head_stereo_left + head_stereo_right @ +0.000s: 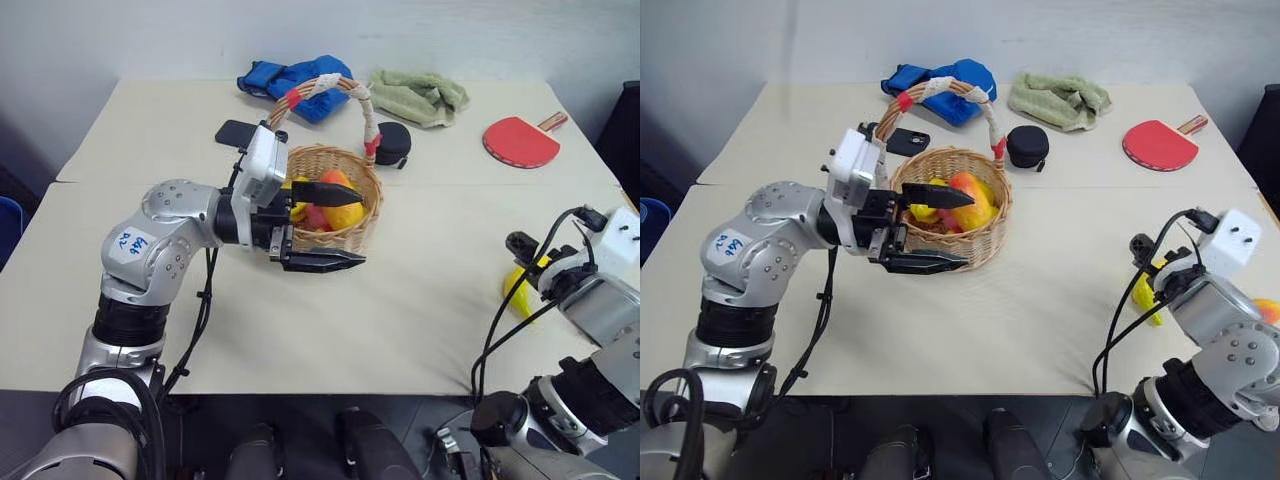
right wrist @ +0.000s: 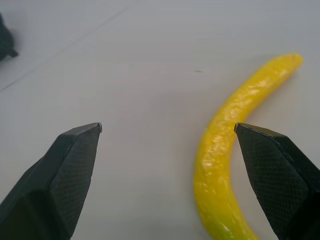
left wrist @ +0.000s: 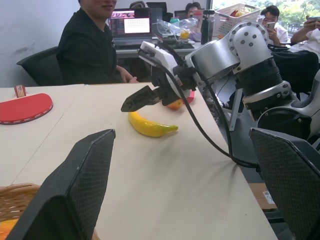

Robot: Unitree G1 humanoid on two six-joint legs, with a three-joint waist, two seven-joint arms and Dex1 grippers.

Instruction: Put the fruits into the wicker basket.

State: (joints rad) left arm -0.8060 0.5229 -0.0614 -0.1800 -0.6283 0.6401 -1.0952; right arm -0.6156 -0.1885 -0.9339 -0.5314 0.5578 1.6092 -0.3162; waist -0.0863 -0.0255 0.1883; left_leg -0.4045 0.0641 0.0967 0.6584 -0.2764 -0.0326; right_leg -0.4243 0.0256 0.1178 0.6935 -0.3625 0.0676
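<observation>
The banana (image 2: 227,165) lies flat on the pale tabletop (image 2: 150,65) just under my right gripper (image 2: 167,127), and it's off-centre: most of its body sits toward one fingertip (image 2: 270,160), nearly beneath it, with the gap toward the other finger (image 2: 70,165) bare table. Its long axis runs roughly along the way I'm pointing, curving away at the far tip, so my jaws straddle it crosswise. That's good for a pinch across the narrow body, I judge, once I shift sideways to centre it. My right fingers are spread wide, holding nothing.

My right arm is clearly the nearer one. My left gripper (image 1: 325,225) hangs well apart from the banana, at the near rim of the wicker basket (image 1: 362,225), also spread wide and empty, one finger over the rim and one outside it.

The banana is glossy yellow plastic, smooth, slim and rounded, likely slippery under my textured black pads. Beyond it, a red-orange fruit (image 3: 176,104) sits on the same table edge. The basket is coarse tan weave with a taped arched handle (image 1: 325,88), already holding orange and yellow fruits (image 1: 338,205).
</observation>
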